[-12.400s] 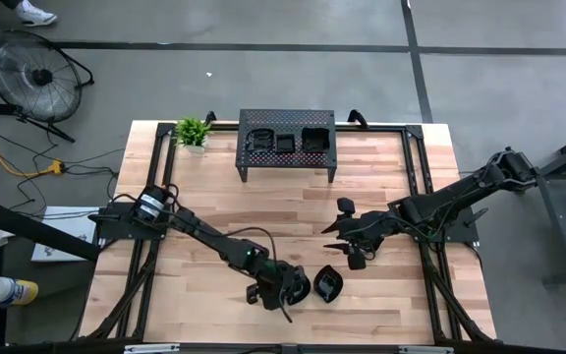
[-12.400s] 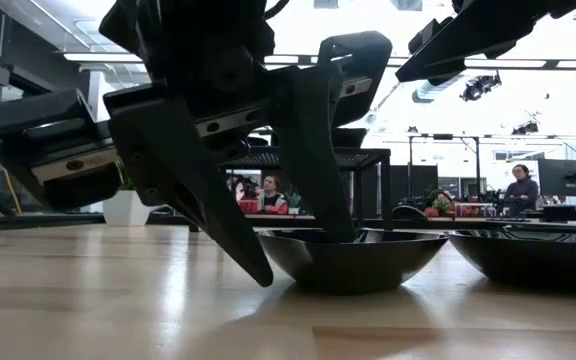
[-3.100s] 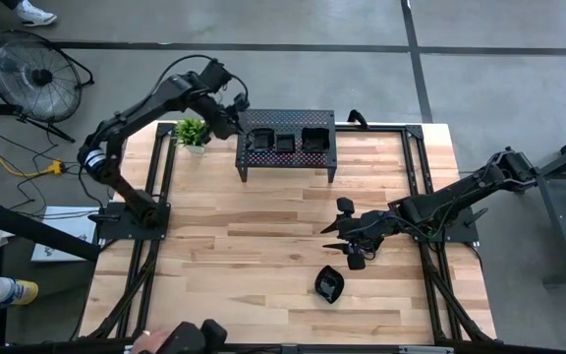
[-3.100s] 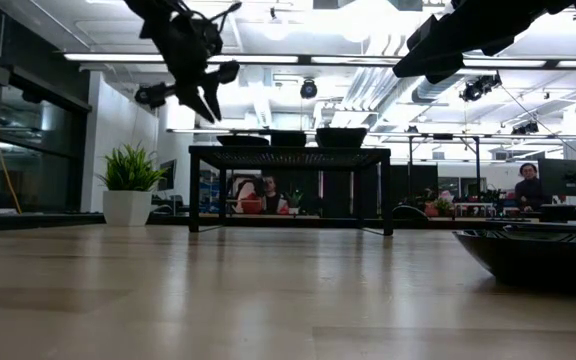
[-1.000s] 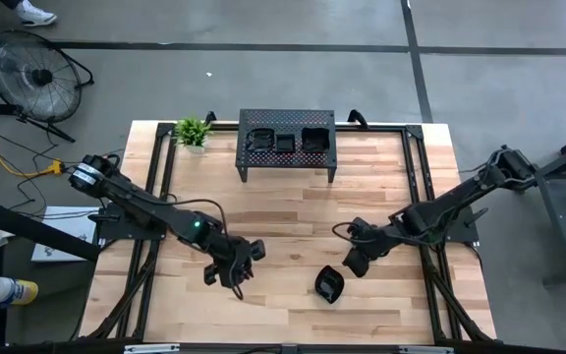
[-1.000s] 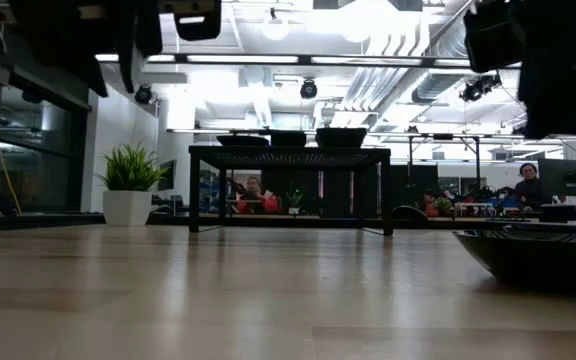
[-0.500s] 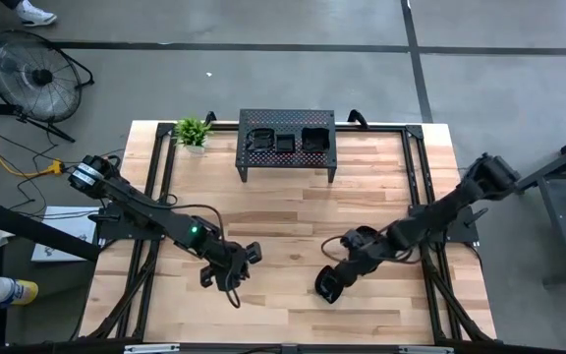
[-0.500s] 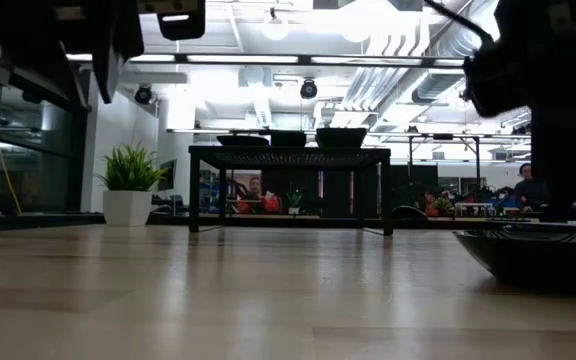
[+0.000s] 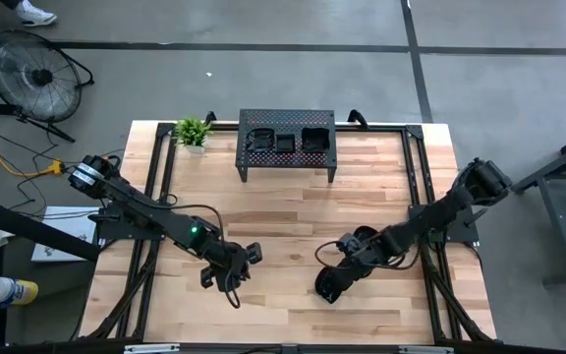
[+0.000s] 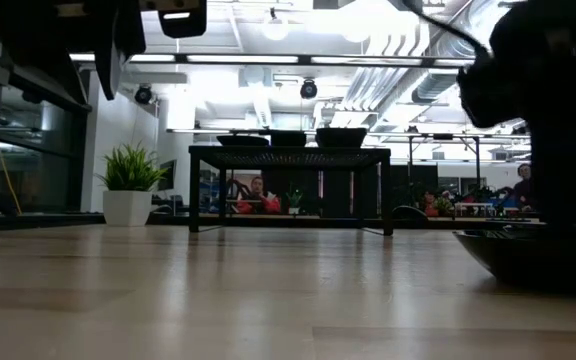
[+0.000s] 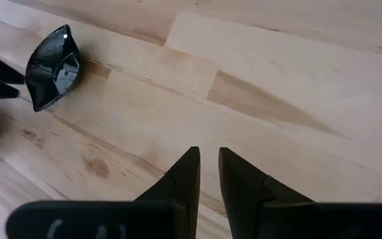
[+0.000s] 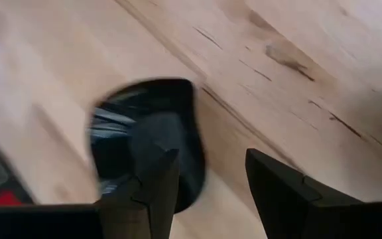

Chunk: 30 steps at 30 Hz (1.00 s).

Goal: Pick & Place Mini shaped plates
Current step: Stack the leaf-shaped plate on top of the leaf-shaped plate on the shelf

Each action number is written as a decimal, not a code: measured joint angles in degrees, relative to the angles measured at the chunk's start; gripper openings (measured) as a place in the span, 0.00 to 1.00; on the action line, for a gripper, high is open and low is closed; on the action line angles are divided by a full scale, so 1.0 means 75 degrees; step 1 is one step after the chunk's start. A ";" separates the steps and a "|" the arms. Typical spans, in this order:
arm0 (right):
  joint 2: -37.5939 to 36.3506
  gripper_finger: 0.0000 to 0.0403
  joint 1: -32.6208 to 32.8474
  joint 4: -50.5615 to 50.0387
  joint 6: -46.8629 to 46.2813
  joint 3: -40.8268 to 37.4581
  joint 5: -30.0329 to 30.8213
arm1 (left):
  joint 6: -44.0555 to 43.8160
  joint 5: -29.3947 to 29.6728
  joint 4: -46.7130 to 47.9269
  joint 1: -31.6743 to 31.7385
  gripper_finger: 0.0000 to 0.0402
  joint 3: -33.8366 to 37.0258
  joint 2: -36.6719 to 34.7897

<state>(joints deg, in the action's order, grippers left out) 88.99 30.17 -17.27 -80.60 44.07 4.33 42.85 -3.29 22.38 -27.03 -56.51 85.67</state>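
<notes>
The left pincer hangs over the bare worktop with its fingers narrow, holding nothing. 1 plate lies to its right, with the right pincer wide over it, 1 finger above the plate's bowl. 3 plates sit on the stand at the back.

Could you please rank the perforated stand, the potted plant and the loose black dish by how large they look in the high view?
1. Perforated stand, clearly largest.
2. Potted plant and loose black dish look about alike; the right tool partly covers the dish, so I won't rank them.
</notes>
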 joint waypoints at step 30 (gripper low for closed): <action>0.0390 0.39 -0.0432 0.0578 0.1488 -0.0006 -0.0051 | -0.0097 -0.0020 0.0007 0.0000 0.13 -0.0003 0.0000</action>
<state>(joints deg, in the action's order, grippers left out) 91.92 26.93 -12.93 -69.43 44.03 3.95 42.13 -3.44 22.44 -27.03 -56.53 85.67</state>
